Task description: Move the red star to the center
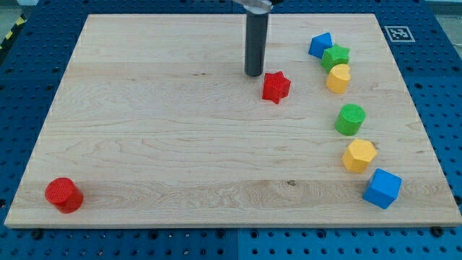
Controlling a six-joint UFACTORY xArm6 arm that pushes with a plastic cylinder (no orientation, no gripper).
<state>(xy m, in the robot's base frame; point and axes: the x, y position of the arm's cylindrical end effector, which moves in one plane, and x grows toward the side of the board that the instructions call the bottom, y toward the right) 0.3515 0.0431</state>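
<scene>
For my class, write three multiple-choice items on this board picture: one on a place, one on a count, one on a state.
1. Where is my tip relative to the red star?
A. at its upper left
B. at its lower right
C. far below it

2. How many yellow blocks lie on the board?
A. one
B. two
C. four

3. Is the red cylinder touching another block?
A. yes, a blue one
B. yes, the star
C. no, it stands alone

Key: 1 A, the rod ends just up-left of the star. 2 B, two yellow blocks on the view's right. 3 C, it sits alone at the view's bottom left.
</scene>
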